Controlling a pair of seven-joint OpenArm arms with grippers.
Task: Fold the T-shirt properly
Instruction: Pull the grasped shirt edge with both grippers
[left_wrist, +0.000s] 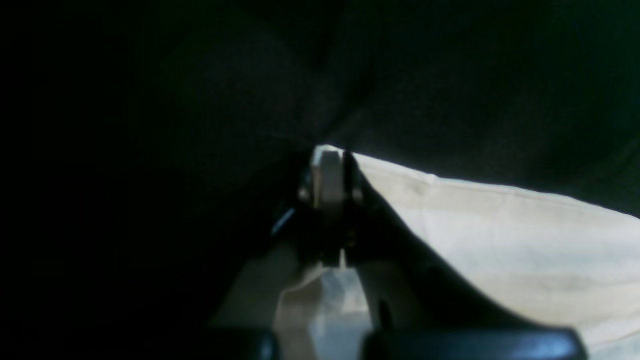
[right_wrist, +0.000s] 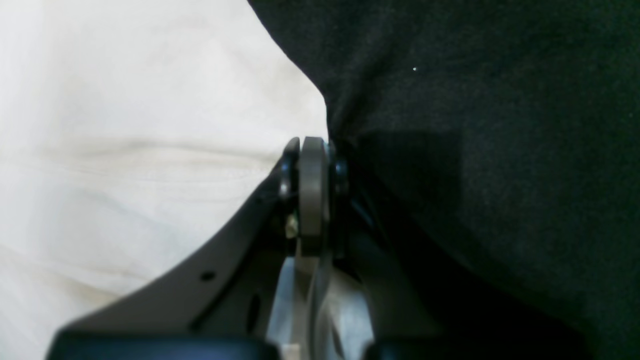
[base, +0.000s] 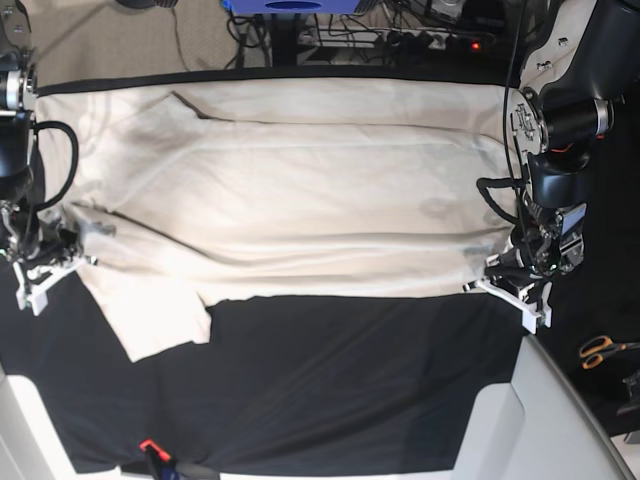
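The cream T-shirt (base: 300, 190) lies spread wide over the black table cloth (base: 350, 380), its lower part folded up and one sleeve (base: 160, 320) hanging down at the left. My left gripper (base: 492, 285) is at the shirt's right-hand edge. In the left wrist view it (left_wrist: 330, 172) is shut on a corner of the cloth (left_wrist: 500, 240). My right gripper (base: 75, 255) is at the opposite edge. In the right wrist view it (right_wrist: 312, 165) is shut where the shirt's (right_wrist: 125, 150) edge meets its tips.
Orange-handled scissors (base: 600, 350) lie on the dark surface at the right. A pale surface (base: 540, 420) cuts across the lower right corner. A small red and black object (base: 150, 448) sits at the front edge. Cables and a power strip (base: 430, 35) lie beyond the table.
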